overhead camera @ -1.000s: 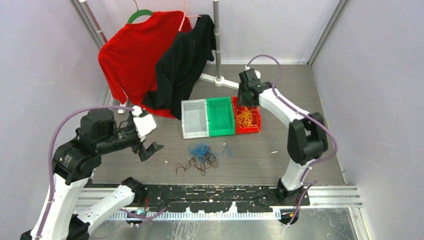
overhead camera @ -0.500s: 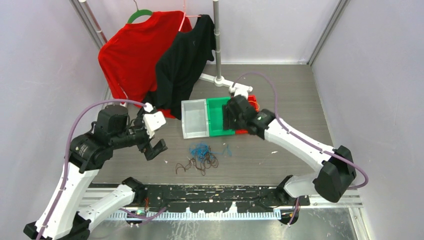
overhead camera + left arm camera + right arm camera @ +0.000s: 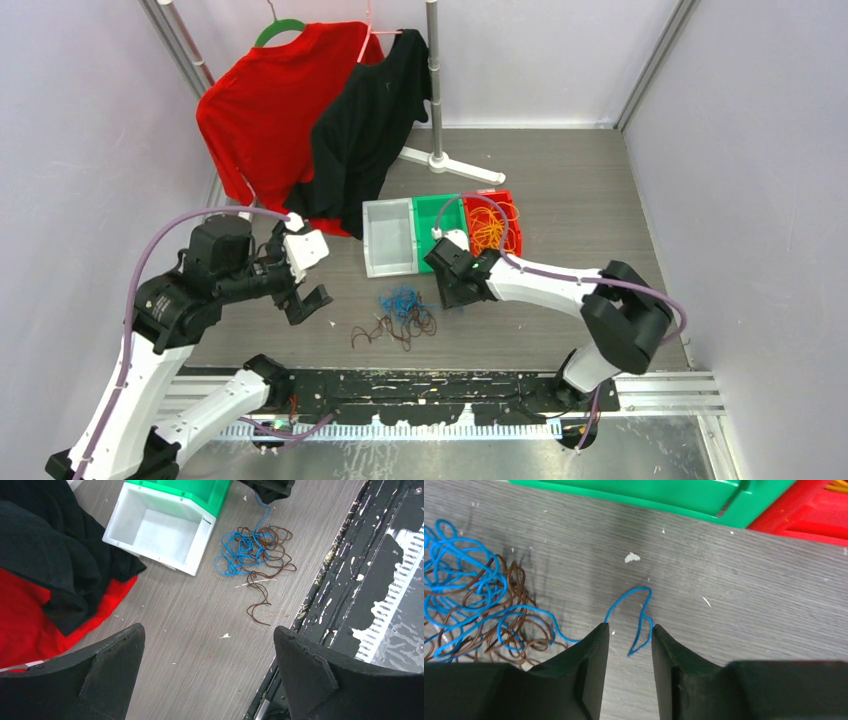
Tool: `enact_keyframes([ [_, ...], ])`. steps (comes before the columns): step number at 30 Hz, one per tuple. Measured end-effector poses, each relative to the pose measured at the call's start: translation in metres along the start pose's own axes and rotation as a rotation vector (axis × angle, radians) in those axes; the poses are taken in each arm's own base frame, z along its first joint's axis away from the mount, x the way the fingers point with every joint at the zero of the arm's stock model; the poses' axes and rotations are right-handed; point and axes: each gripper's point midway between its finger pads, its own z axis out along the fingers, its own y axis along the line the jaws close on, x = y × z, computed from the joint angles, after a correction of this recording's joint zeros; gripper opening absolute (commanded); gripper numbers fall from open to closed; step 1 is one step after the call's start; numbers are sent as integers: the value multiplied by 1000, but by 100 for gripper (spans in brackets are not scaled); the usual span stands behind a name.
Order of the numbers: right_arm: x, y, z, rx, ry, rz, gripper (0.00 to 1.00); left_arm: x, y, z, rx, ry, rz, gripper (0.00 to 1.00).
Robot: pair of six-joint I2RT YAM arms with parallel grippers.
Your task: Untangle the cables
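The right gripper, jaws narrowly apart, straddles the blue cable's loose end; blue and brown cables lie tangled on the table; orange cables sit in the red bin; the left gripper gapes wide.

Grey wood-grain table across the middle of the frame, 3 touching in a row at centre, white bin, green bin, red bin, tangled blue and brown cables just below, white rack base above, white specks lower right.
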Motion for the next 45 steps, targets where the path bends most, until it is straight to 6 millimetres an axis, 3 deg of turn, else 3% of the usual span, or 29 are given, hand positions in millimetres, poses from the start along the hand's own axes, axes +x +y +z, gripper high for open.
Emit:
enact_keyframes([
  [6, 4, 3, 18, 16, 28, -25, 9, -2, -2, -8, -10, -27, 34, 99],
  [11, -12, 13, 1, -44, -17, -26, 1, 0, -6, -8, 1, -38, 52, 99],
  [14, -38, 30, -36, -162, -104, -1, 1, 5, -11, -4, 13, -49, 51, 100],
  [18, -83, 62, -110, -390, -274, 32, 1, 12, -20, 1, 24, -97, 35, 99],
  [24, -93, 109, -190, -664, -350, -8, 1, 19, -36, 12, 53, -188, -13, 100],
  [29, -101, 129, -222, -777, -355, -5, 1, 19, -39, 31, 85, -237, -63, 100],
  [35, -135, 159, -291, -1012, -466, 27, 1, 0, -35, 48, 128, -309, -110, 100],
  [37, -139, 166, -305, -1072, -488, 26, 1, -6, -34, 52, 137, -331, -115, 99],
  [45, -145, 188, -327, -1207, -518, 9, 1, -23, -32, 73, 214, -372, -210, 83],
])
